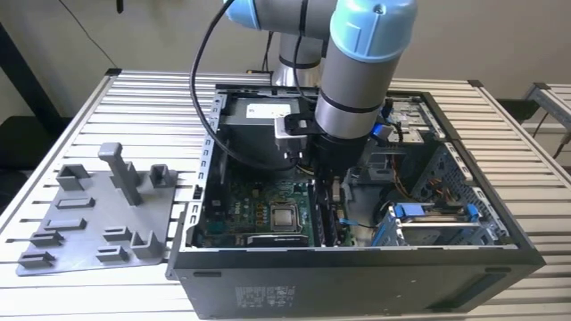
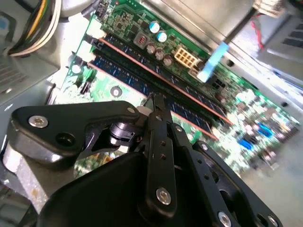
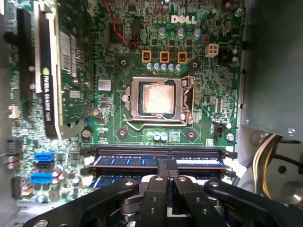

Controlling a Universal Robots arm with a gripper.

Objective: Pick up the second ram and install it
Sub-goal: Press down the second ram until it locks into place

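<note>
My gripper [image 3: 166,163] is down inside the open computer case [image 1: 357,267], above the green motherboard [image 3: 208,104]. Its black fingers [image 2: 156,118] are shut together, and their tips rest on the top edge of the second ram [image 3: 123,161], a thin dark stick standing in a long slot. In the second wrist view the tips [image 2: 154,100] meet that same stick [image 2: 120,75] near its middle. Another ram stick [image 3: 111,182] stands in the neighbouring slot, parallel to it. In the exterior view the arm's wrist hides most of the gripper [image 1: 332,197].
The CPU socket [image 3: 156,99] lies just beyond the slots, and a graphics card [image 3: 52,71] stands upright to one side. Cables [image 3: 265,161] hang near the power supply [image 1: 259,117]. Blue drive clips [image 1: 432,212] are at the exterior view's right, a grey fixture tray [image 1: 98,214] at its left.
</note>
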